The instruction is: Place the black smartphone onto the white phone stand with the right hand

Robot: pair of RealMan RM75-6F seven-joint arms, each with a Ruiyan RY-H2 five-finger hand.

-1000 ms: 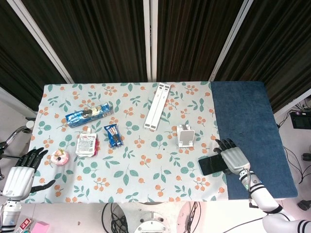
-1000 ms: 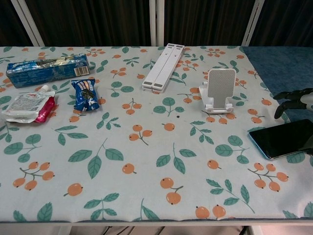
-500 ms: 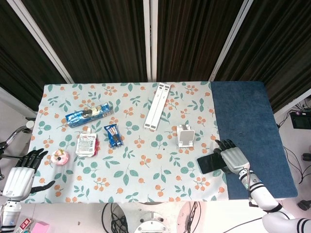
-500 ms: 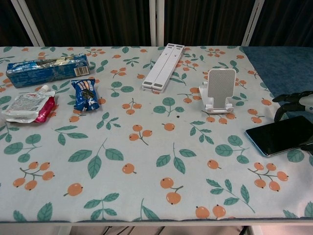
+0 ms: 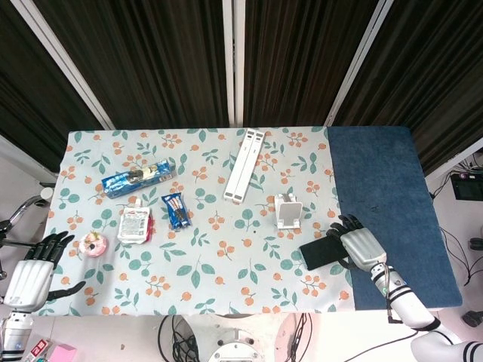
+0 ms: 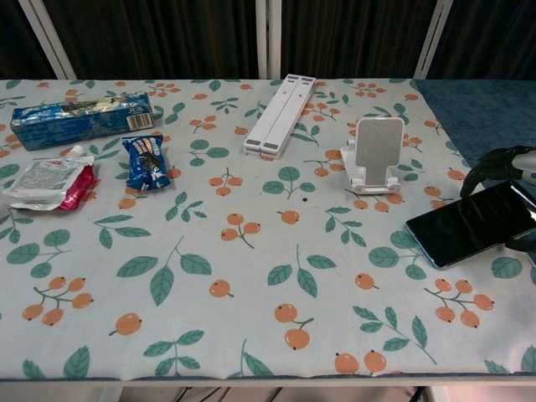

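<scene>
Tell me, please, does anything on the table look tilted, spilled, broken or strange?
Nothing looks spilled or broken. The only thing tilted out of place is the black smartphone: the right hand grips its right end, so it looks tilted above the cloth, short of the white phone stand. The snack packets lie scattered at the left, apparently intact.

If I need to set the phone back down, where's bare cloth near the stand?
Open floral cloth lies in front of the white phone stand, left of the black smartphone held by the right hand, out to the table's near edge. The blue mat to the right is bare too. Behind-left of the stand, the folded white bar narrows the room.
</scene>
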